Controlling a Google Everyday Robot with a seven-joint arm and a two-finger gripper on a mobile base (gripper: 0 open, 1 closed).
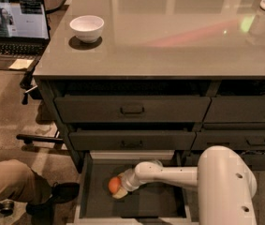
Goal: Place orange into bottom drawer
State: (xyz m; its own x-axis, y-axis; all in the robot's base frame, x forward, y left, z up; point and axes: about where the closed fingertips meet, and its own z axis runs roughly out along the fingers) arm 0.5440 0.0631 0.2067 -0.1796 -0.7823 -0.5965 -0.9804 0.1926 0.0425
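Observation:
The bottom drawer (pixel 160 203) is pulled open below the two handled drawers, showing a dark floor and pale rim. The orange (pixel 114 185) is inside it at the left, low over the floor. My gripper (pixel 119 189) reaches into the drawer from the right on a white arm and is shut on the orange, with a pale fingertip (pixel 120 194) showing under the fruit. I cannot tell whether the orange touches the floor.
A white bowl (pixel 87 27) stands on the grey countertop (pixel 169 36). An open laptop (pixel 13 25) sits at the left. A person's leg and dark shoe (pixel 59 194) are on the floor left of the drawer. My white arm base (pixel 225 186) fills the lower right.

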